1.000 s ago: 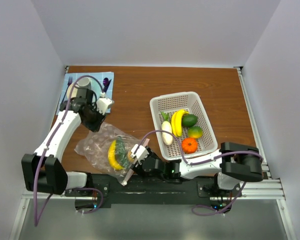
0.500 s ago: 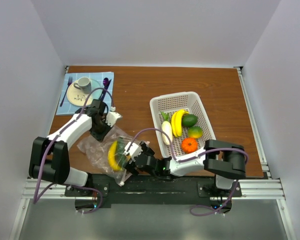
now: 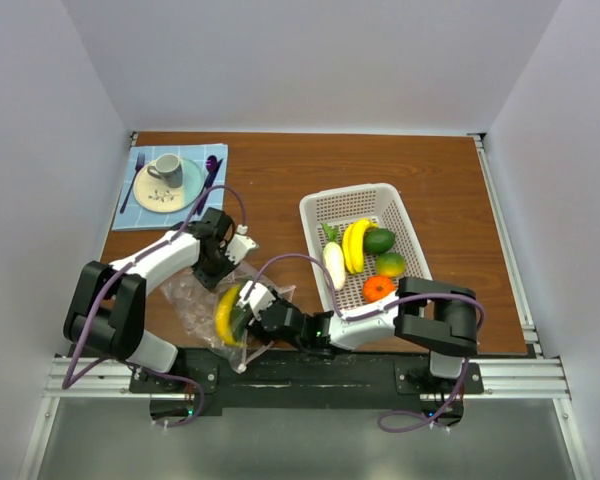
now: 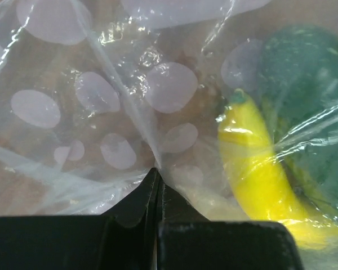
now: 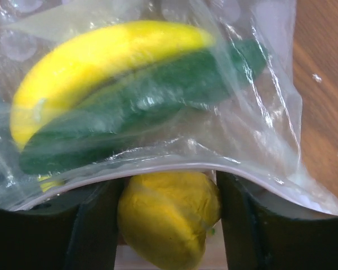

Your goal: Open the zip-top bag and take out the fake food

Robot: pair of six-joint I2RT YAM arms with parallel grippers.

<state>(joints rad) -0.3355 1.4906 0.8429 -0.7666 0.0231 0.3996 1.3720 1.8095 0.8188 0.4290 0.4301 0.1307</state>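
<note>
The clear zip-top bag (image 3: 192, 300) lies at the near left of the table with a yellow banana (image 3: 223, 312) and a dark green piece inside. My left gripper (image 3: 223, 268) is at the bag's far edge; in the left wrist view it (image 4: 156, 171) is shut on a fold of the plastic, with the banana (image 4: 259, 174) to its right. My right gripper (image 3: 252, 312) is at the bag's mouth. In the right wrist view it (image 5: 169, 185) holds a yellow lemon-like piece (image 5: 169, 222) between its fingers, under the zip strip (image 5: 158, 166). The banana (image 5: 101, 62) and the green piece (image 5: 141, 107) lie beyond.
A white perforated basket (image 3: 315, 205) stands right of centre and holds a banana (image 3: 355, 243), a white oblong piece (image 3: 334, 265), a green piece (image 3: 379, 240) and an orange (image 3: 379, 288). A blue mat with a plate and cup (image 3: 165, 170) is at the far left.
My left gripper came from the blue mat down to the bag's far edge and pinched the plastic. My right gripper moved left to the bag's mouth, around the yellow piece.
</note>
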